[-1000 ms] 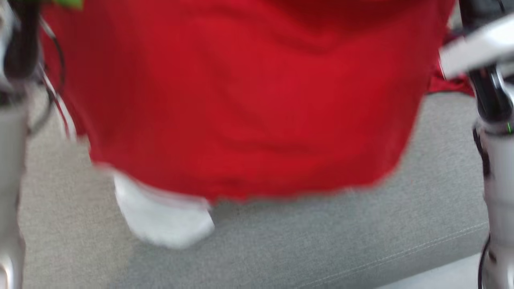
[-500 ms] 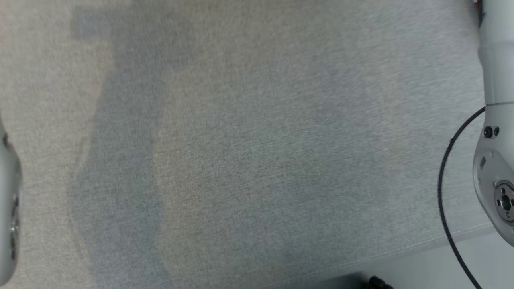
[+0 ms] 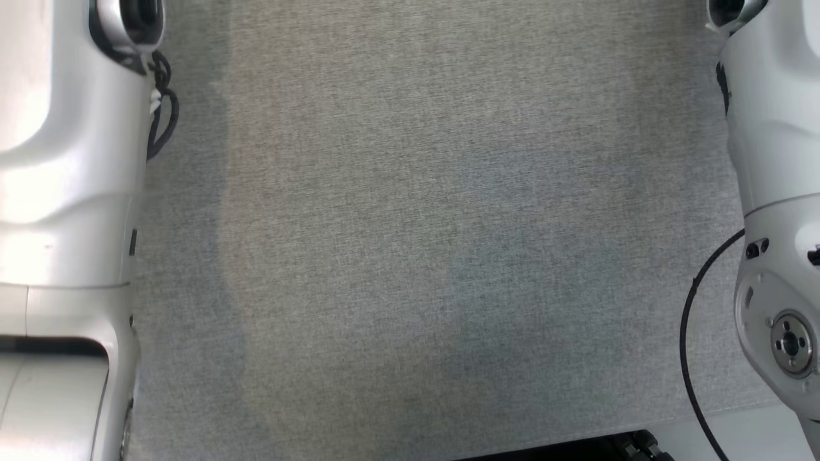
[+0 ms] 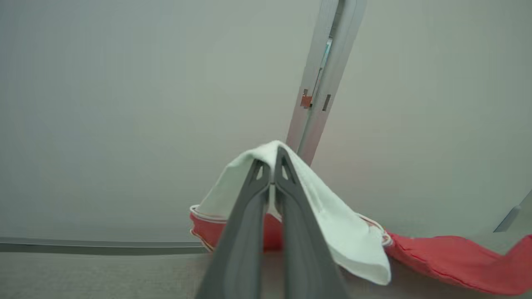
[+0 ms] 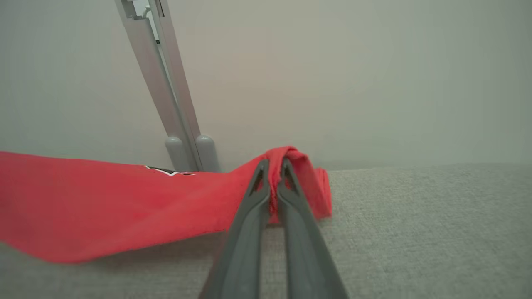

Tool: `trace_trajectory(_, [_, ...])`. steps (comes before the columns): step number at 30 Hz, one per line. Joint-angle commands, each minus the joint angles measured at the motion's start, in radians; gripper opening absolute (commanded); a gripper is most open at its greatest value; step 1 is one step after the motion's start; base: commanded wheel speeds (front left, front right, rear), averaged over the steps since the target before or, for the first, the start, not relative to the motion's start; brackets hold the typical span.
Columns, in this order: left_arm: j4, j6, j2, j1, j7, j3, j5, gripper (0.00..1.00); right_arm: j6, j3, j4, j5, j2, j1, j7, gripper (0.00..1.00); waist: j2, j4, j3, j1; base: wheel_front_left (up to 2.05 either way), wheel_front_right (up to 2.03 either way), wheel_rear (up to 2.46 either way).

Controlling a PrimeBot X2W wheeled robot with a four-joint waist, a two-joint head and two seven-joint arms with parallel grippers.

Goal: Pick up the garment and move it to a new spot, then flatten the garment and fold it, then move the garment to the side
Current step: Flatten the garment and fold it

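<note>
Left pincer (image 4: 273, 162): clamped on the white sleeve-like corner of the red cloth garment (image 4: 457, 257). The corner drapes over its fingertips, and the rest trails off to the right of its fingers.
Right pincer (image 5: 273, 166): pinched shut on a bunched red edge, with the cloth stretching away to the left of its fingers.
Garment: slung between the two pincers, sagging over the grey woven surface (image 5: 415, 232).
Step in hand: probably carrying the garment to its new spot.
Doing it well: keep both pincers level and well apart so the span stays taut. Lower them evenly and release only once the cloth lies flat.
Hard to make out: the garment's middle is cut off at the edges of both wrist views. Whether its sag touches the surface cannot be told. A small dark mark (image 5: 168, 171) on the red is too small to read.
</note>
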Motion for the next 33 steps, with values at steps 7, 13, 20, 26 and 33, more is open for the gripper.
trace_trajectory(7, [-0.129,-0.022,-0.001,0.181,-0.005,0.08,0.023,0.0,-0.002,0.005,-0.043,0.078,0.002,0.093,-0.003,0.0,0.0,0.008,-0.099,-0.0003,0.0,0.0,0.0])
trace_trajectory(13, [-0.232,-0.052,-0.007,0.392,-0.005,0.127,0.021,0.0,-0.002,0.053,-0.116,0.169,0.006,0.234,-0.003,0.0,0.0,0.01,-0.218,-0.0003,0.0,0.0,0.0])
trace_trajectory(20, [-0.385,-0.084,-0.03,0.693,-0.005,0.152,-0.012,0.0,-0.002,0.127,-0.234,0.296,-0.005,0.463,-0.003,0.0,0.0,-0.001,-0.376,-0.0003,0.0,0.0,0.0])
trace_trajectory(26, [-0.519,-0.076,-0.055,0.98,-0.004,0.137,-0.042,0.0,-0.002,0.173,-0.325,0.384,-0.032,0.687,-0.003,0.0,0.0,0.001,-0.51,-0.0003,0.0,0.0,0.0])
trace_trajectory(33, [-0.636,-0.039,-0.076,1.269,0.016,0.066,-0.082,0.0,-0.002,0.161,-0.444,0.44,-0.036,0.968,-0.003,0.0,0.0,0.029,-0.631,-0.0003,0.0,0.0,0.0])
